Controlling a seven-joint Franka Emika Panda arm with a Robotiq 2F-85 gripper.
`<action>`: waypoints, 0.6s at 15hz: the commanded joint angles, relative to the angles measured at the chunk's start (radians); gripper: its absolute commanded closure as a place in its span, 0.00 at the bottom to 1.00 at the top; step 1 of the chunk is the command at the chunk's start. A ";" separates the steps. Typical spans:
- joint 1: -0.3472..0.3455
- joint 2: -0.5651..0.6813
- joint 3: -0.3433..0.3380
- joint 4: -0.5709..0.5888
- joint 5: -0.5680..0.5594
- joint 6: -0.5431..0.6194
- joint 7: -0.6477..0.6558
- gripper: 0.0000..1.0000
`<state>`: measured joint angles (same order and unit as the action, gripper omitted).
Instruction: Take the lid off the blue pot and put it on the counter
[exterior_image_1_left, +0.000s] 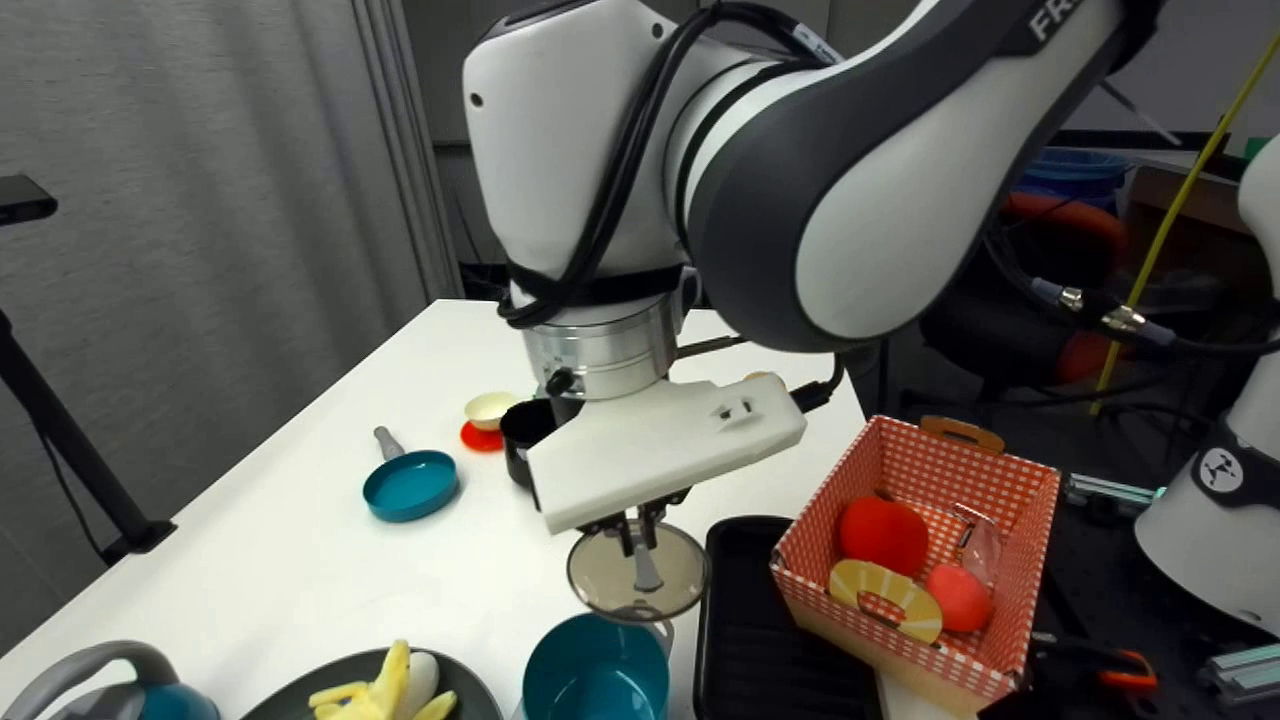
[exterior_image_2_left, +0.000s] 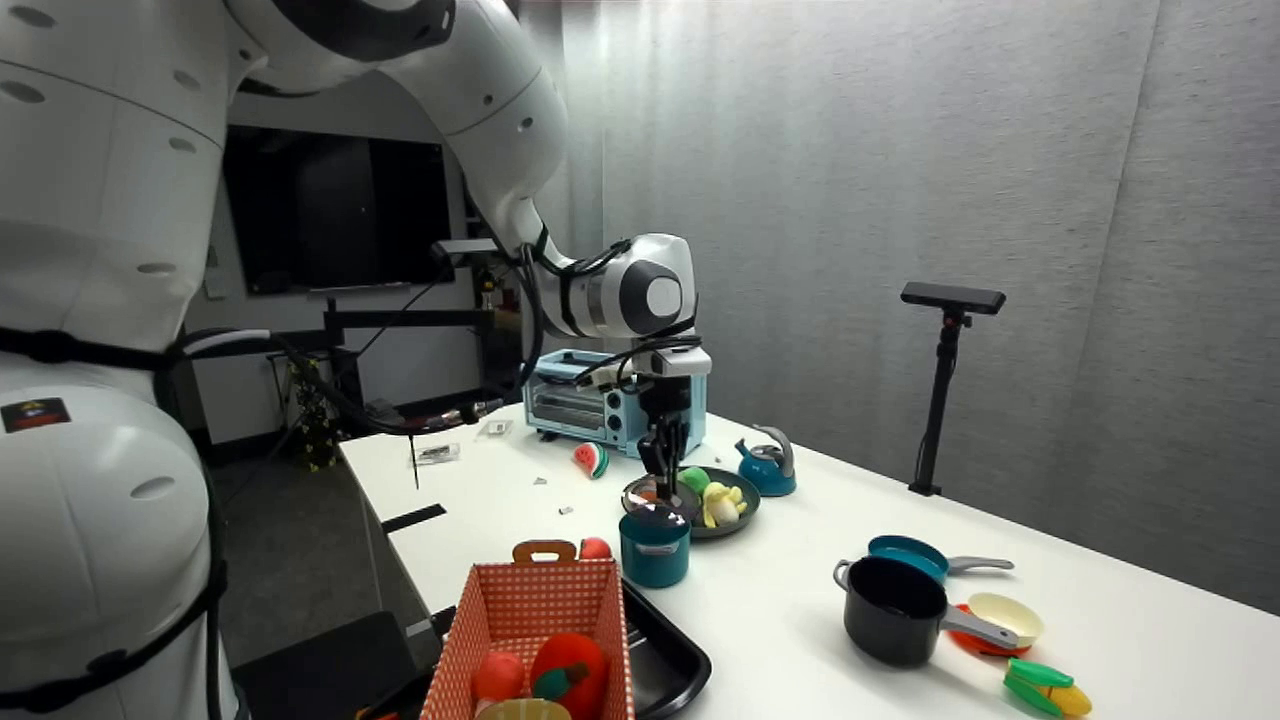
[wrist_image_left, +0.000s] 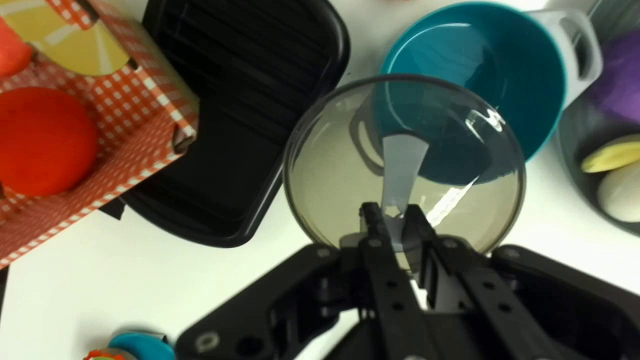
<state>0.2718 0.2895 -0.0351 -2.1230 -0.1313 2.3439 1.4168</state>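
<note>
In both exterior views the lid (exterior_image_1_left: 620, 588) hangs directly beneath the pincer (exterior_image_1_left: 639, 547), which clenches its handle (exterior_image_1_left: 648, 575). In the wrist view it partly overlaps the blue pot (wrist_image_left: 525, 75); bare counter (wrist_image_left: 165, 280), the likely landing, lies opposite, lower left.

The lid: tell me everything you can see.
The lid is a round, smoky see-through, dark-rimmed disc, glossy like glass or plastic, with a grey handle. The gripper pinches that handle, holding the lid seemingly tilted; the open blue pot partly shows through it in the wrist view. Whether the two touch is unclear.
</note>
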 joint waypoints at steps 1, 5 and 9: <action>-0.032 -0.097 -0.015 -0.125 -0.079 -0.017 0.046 0.96; -0.074 -0.090 -0.011 -0.163 -0.099 -0.059 0.018 0.96; -0.107 -0.061 -0.008 -0.171 -0.080 -0.086 -0.034 0.96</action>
<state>0.1984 0.2286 -0.0552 -2.2807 -0.2031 2.2778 1.4175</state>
